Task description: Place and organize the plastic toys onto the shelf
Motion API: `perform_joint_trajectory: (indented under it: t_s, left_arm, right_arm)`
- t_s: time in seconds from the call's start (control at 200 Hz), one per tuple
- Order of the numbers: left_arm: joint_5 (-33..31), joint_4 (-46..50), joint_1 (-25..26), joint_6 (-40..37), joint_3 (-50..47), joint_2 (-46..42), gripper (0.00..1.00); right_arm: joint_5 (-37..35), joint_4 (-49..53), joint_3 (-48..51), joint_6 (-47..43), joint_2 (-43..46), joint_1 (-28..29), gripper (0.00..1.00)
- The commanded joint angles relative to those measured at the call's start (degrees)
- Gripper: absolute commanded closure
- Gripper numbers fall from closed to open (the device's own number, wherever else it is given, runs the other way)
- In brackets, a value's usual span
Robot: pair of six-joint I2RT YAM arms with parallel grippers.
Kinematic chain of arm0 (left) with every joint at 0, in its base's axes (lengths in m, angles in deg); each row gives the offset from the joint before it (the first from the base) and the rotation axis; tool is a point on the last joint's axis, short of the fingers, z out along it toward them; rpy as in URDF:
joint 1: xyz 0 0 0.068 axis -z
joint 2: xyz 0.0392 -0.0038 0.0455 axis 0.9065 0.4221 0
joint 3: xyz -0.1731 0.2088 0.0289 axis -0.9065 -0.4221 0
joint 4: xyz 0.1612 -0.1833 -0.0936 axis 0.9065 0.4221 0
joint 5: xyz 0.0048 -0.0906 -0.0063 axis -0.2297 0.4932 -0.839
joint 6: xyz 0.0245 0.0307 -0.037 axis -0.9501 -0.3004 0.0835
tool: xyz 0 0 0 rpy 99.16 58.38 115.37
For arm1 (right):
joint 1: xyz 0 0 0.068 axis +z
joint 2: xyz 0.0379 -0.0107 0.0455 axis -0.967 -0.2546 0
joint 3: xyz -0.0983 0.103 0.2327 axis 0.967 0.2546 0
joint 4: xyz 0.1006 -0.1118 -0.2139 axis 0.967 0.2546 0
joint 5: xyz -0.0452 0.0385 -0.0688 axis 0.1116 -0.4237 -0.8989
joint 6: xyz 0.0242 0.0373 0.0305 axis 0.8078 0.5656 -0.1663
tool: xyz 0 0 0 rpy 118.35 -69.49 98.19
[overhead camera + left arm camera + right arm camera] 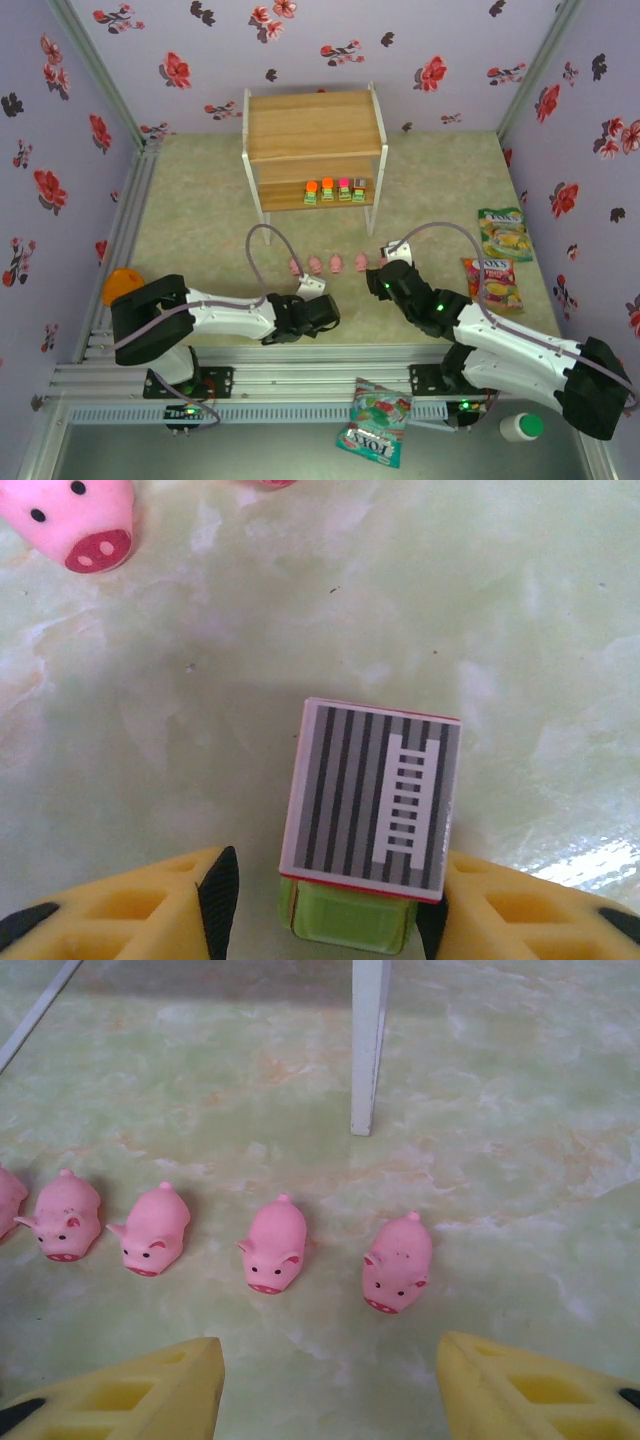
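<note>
Between the parted fingers (500, 910) of the left gripper (332, 890): grey block (372, 795) on the table (500, 630), touching one finger, clear of the other. Ahead of the right gripper (330, 1360), spread wide and empty: row of pigs (275, 1250), near the shelf (315, 125). On its lower board: four blocks (335, 190).

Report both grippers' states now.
Left gripper: open, straddling the grey-topped block, gap on one side, not clamped.
Right gripper: open, empty, facing the pink pigs.
</note>
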Motion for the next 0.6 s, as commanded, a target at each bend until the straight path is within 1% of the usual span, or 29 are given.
perform_joint_trajectory:
  t_s: [0.0,0.195,0.595]
  left_arm:
    - [-0.8,-2.1,-0.3,-2.0,-1.2,-1.9,0.49]
    - [-0.2,-4.8,-0.4,-3.6,-2.5,-2.5,0.5]
    - [1.6,-5.6,-1.3,-3.9,-2.3,-1.5,0.53]
  right_arm:
    - [-0.9,-0.8,0.4,0.2,0.1,-0.5,0.41]
    - [-0.9,-0.8,0.4,0.2,-0.1,-0.5,0.42]
    - [-0.9,-0.9,0.4,0.2,-0.1,-0.4,0.42]
